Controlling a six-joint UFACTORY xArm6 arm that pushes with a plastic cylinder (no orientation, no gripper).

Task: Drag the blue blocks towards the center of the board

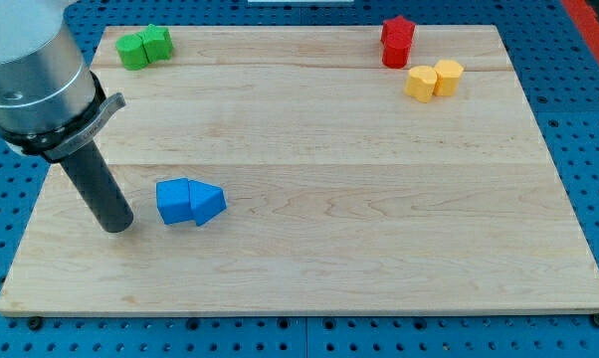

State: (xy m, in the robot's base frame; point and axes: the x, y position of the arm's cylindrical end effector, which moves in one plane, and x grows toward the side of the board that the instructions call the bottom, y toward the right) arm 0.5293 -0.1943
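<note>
My tip (117, 227) rests on the wooden board (379, 268), just left of the two touching blue blocks (189, 202), apparently positioned to push them rightward toward centre; the rod has no fingers to report.

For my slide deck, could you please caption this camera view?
My tip rests just left of the paired blue blocks, ready to push them toward the board's center.

One raised camera looks obliquely down across the whole wooden board (309, 199) from its near edge.
</note>
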